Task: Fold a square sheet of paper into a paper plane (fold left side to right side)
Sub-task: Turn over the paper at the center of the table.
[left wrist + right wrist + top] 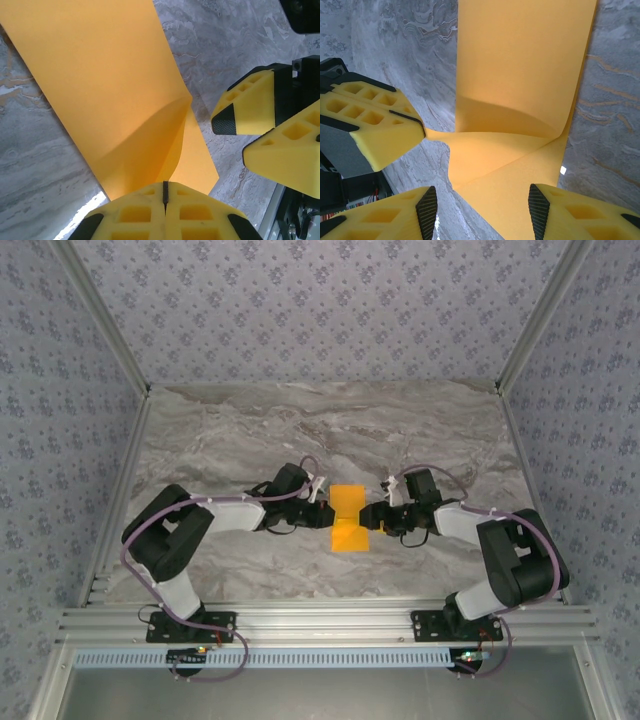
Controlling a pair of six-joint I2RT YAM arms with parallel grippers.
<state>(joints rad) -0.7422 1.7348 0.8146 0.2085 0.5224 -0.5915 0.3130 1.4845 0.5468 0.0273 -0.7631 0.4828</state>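
The orange sheet of paper (349, 520) lies about midway between the left and right edges of the marble surface (250, 430), closer to the near edge than the far one. From above it looks pinched in at the waist. The two grippers crowd it from either side, so its side edges are partly covered and I can't make out any crease lines there.

The left gripper (165, 192) is clenched on the paper's edge, its yellow fingers meeting with only a dark slit between them. The sheet rises off the surface into that pinch and buckles into a soft curved fold. How much paper sits inside the pinch is hidden.

The right gripper (482, 212) is released. Its fingers (427, 212) are spread wide with the paper running between them, and neither black pad touches it as far as I can see.

The sheet's far end is cut off at the top of both wrist views, and the hollow under the lifted part is in shadow.
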